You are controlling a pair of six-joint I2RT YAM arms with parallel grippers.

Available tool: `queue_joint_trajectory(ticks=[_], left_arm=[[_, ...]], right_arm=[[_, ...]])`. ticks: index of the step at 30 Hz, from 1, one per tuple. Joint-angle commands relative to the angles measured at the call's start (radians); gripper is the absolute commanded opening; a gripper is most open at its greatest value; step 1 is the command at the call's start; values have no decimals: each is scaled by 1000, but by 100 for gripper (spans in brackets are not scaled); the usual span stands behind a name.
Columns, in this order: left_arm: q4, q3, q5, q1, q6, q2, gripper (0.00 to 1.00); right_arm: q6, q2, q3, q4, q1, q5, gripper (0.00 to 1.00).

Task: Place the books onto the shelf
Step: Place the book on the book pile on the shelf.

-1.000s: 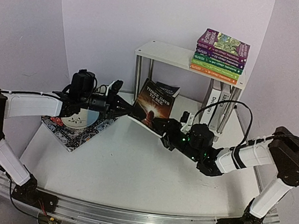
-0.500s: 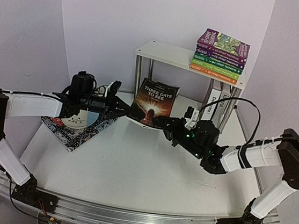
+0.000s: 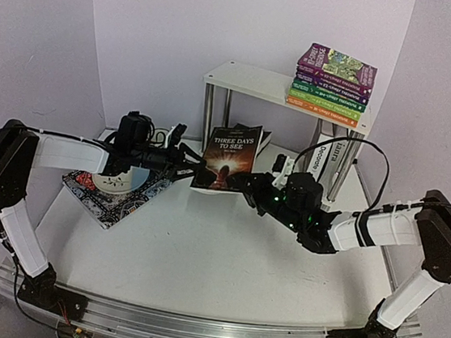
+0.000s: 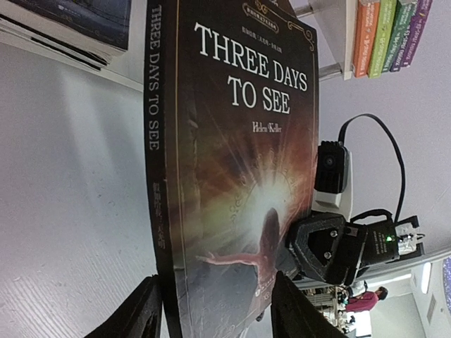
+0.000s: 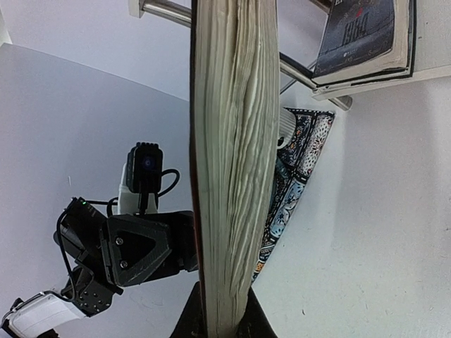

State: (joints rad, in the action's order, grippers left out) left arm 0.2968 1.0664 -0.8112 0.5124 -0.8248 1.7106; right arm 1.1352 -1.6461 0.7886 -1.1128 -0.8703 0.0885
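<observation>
The dark "Three Days to See" book (image 3: pixel 228 157) is held almost flat above the table in front of the white shelf (image 3: pixel 252 81). My right gripper (image 3: pixel 249 186) is shut on its page edge (image 5: pixel 225 176), with the fingers (image 5: pixel 220 318) pinching it at the bottom. My left gripper (image 3: pixel 189 167) stands open at the spine side, its fingers (image 4: pixel 148 310) spread either side of the book (image 4: pixel 232 176). A stack of colourful books (image 3: pixel 331 83) lies on the shelf's top board. White books (image 3: pixel 328 158) stand under it, and a dark book (image 3: pixel 255 133) lies flat behind.
A patterned placemat (image 3: pixel 112 197) with a round dish (image 3: pixel 122 178) lies at the left under my left arm. The shelf's metal legs (image 3: pixel 210 106) stand close behind the held book. A black cable (image 3: pixel 350 150) loops over my right wrist.
My right gripper kept hold of the book and turned it a little. My left gripper let go and opened. The left arm edged to the right.
</observation>
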Motion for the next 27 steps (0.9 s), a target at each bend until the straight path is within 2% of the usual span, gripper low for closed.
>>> queue_joint_trajectory(ticks=[1,11,27], left_arm=[[47,22,53,-52,45,6,59],[38,-86,65,-168,76,-81,63],[-27,-147,36,-208,110,-221,62]], right_arm=[[-29,-22,89,-100,15,78,0],[22,-172,207,-165,78,108,0],[8,-421,491,-206,142,169,0]])
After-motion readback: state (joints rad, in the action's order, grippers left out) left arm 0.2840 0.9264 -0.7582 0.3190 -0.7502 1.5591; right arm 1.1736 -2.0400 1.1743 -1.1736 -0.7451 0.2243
